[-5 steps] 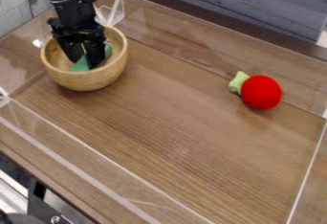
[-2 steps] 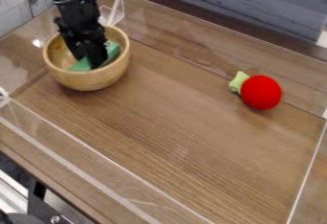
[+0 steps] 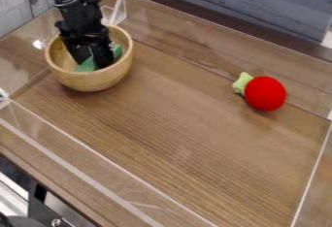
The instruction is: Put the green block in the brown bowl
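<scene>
Wooden tabletop (image 3: 195, 124): block in bowl, snag risk on exit

Camera view, the only one. Brown bowl (image 3: 115, 83) sits at the table's left side, w/ the black gripper (image 3: 93, 60) reaching down inside it. Main risk, my read: fingers lift out while touching the block or inner wall, so they drag the block up or tip the bowl. Cause: tight quarters, arm steep over the rim. Bowl nr the table edge too, so a sideways knock could shove it off.

Contents: green block (image 3: 85, 67) lies in the bowl, partly hidden by the fingers. Can't tell if the hand is spread or pinching it; too dark & small. Red round toy (image 3: 266, 93) is on the bare wood, well apart from the bowl.
</scene>
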